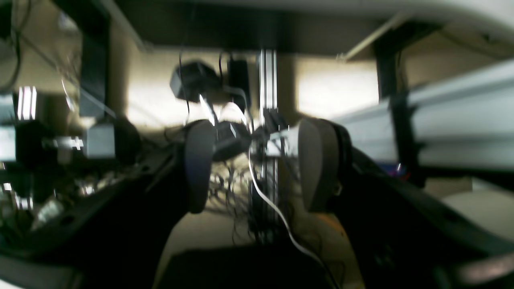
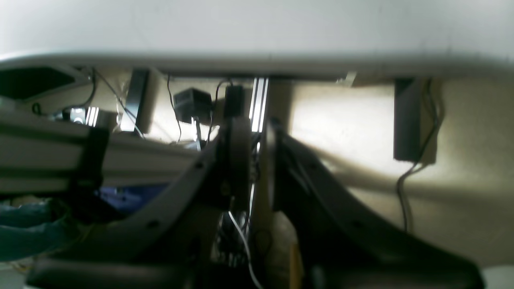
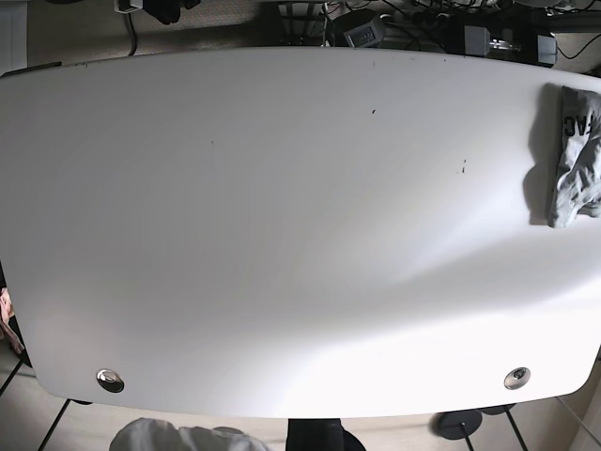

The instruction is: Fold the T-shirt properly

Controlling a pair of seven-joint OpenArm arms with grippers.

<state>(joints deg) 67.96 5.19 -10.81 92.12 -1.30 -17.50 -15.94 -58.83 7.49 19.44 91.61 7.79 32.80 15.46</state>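
Observation:
The T-shirt [image 3: 575, 160] is grey with dark lettering. It lies crumpled at the far right edge of the white table [image 3: 282, 235] in the base view. Of my grippers, only the right one shows in that view. The left wrist view is blurred; there my left gripper [image 1: 257, 164] hangs below the table's edge, open, with nothing between its fingers [image 1: 199, 166]. In the right wrist view my right gripper [image 2: 253, 160] also sits below the table edge [image 2: 257, 64], its fingers [image 2: 237, 160] nearly together with nothing held. The T-shirt is out of both wrist views.
Under the table stand dark legs [image 2: 407, 120], an aluminium post [image 1: 268, 80], power bricks [image 2: 192, 104] and loose cables. A grey cloth bundle [image 3: 178, 437] lies beyond the table's near edge. Teal fabric [image 2: 28, 233] shows at the right wrist view's left.

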